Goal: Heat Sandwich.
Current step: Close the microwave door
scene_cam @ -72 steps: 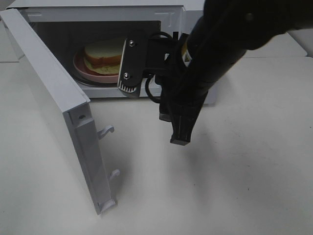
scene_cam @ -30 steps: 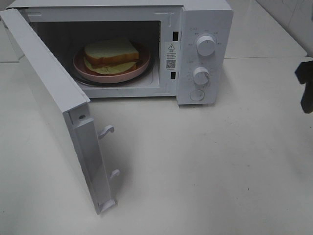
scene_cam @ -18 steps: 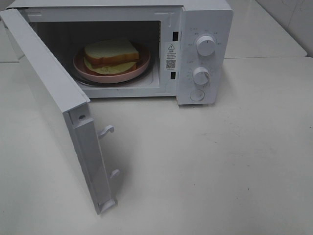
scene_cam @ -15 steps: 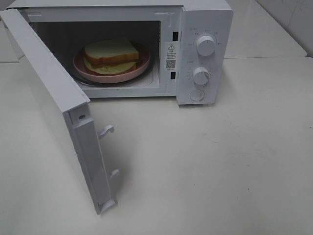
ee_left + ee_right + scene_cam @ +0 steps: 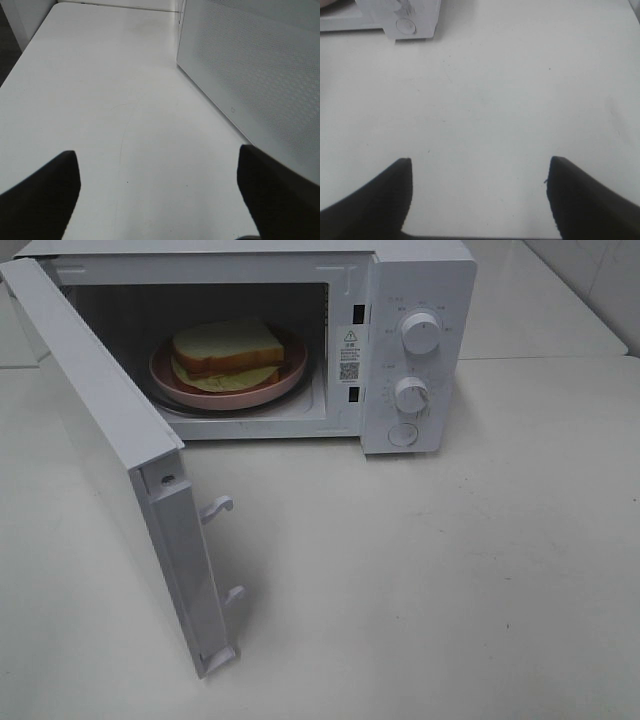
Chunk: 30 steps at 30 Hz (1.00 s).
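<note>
Sandwich first: I count one, lying flat on one round pink plate inside the cavity of the one white microwave. From my high camera the sandwich shows a white top slice with a tan-brown crust and a pale yellow-green filling poking out below it toward the front. The lower slice I can barely make out. The plate sits toward the right and middle of the cavity. The door stands swung wide at the left, and on its free edge I count two white latch hooks, one above the other. On the control panel to the right of the cavity I count two round knobs, stacked, and one round button beneath them. Everything stands on one white table.

Both grippers reach me only through their wrist cameras. The left gripper has its two dark fingers spread far apart with only bare table between them. It holds nothing, and the door's dotted outer face lies off to one side of it. The right gripper is likewise spread, its two dark fingers wide apart over bare table, gripping nothing. The microwave's lower front corner and its button lie well ahead of it. Neither gripper touches the sandwich.
</note>
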### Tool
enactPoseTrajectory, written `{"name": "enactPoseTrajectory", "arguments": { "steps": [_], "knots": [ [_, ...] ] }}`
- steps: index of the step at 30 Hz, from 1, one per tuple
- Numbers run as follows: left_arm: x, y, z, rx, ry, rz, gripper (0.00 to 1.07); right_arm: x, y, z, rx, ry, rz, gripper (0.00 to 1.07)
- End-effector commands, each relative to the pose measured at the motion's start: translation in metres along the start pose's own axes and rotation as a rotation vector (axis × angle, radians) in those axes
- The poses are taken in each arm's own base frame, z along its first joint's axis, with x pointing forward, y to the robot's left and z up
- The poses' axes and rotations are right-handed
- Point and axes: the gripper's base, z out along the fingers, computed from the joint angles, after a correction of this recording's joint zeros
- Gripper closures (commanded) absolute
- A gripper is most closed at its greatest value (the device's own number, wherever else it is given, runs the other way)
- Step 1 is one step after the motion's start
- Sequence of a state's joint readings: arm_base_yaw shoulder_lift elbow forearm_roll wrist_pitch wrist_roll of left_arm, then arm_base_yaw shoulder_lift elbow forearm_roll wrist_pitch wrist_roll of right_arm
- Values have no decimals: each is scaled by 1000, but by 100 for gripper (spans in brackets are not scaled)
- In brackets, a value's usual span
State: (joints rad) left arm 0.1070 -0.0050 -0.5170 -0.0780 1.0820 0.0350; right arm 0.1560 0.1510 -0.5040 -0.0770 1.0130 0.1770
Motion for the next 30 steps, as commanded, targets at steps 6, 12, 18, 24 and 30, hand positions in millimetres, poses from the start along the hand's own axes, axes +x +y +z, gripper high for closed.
{"name": "enactPoseTrajectory", "arguments": {
  "steps": [6, 12, 18, 24, 30],
  "knots": [
    [1, 0, -2, -2, -27, -6, 26, 15, -6, -20, 8, -187, -20, 34],
    [0, 0, -1, -2, -21, -6, 26, 16, -7, -21, 14, -195, -24, 34],
    [0, 0, 0, -2, -16, -7, 26, 16, -7, -21, 14, -195, -24, 34],
    [0, 0, 0, -2, -16, -7, 26, 16, -7, -21, 14, -195, -24, 34],
    [0, 0, 0, -2, -16, -7, 26, 16, -7, -21, 14, -195, -24, 34]
  ]
}}
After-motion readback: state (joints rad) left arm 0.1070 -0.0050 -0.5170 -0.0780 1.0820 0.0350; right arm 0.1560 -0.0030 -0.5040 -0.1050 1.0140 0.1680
